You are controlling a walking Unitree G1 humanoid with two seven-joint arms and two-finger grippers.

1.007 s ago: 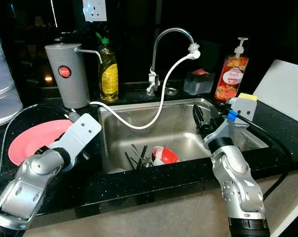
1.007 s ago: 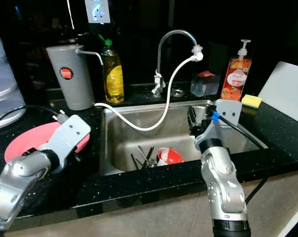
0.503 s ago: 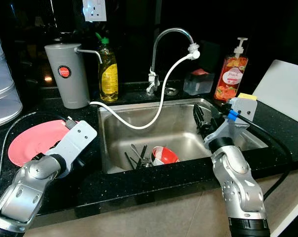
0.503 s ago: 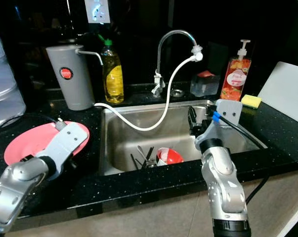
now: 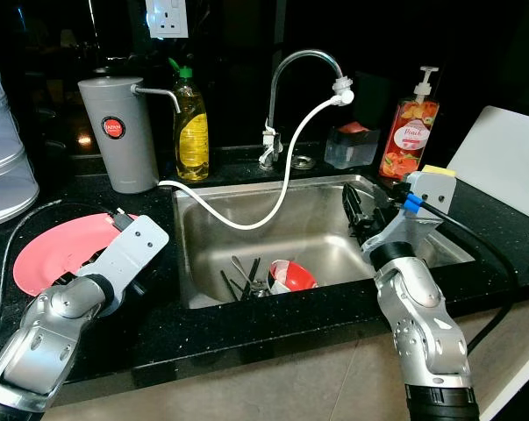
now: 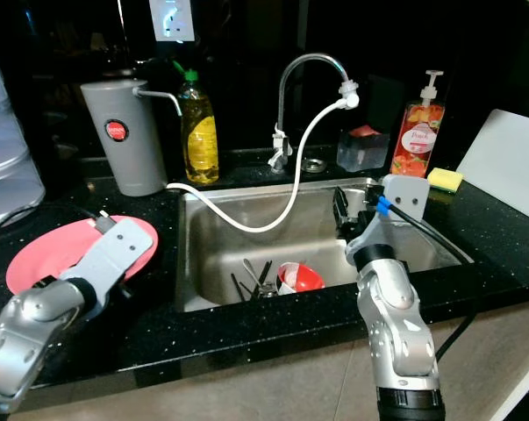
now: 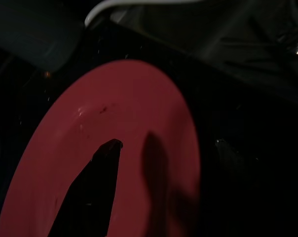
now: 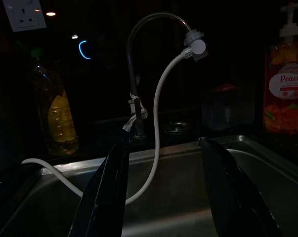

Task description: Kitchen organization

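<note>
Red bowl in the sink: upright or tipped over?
Tipped. The red bowl lies on its side on the sink floor beside some cutlery, its white inside facing left.

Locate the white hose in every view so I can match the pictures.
Left eye view: the white hose drops from the faucet tip, loops over the sink and crosses its left rim.
Right eye view: the same loop, centre.
Left wrist view: a short white curve beyond the pink plate.
Right wrist view: it hangs between the open right claw fingers.
Shared landmark: the faucet; the pink plate links the left wrist view.
</note>
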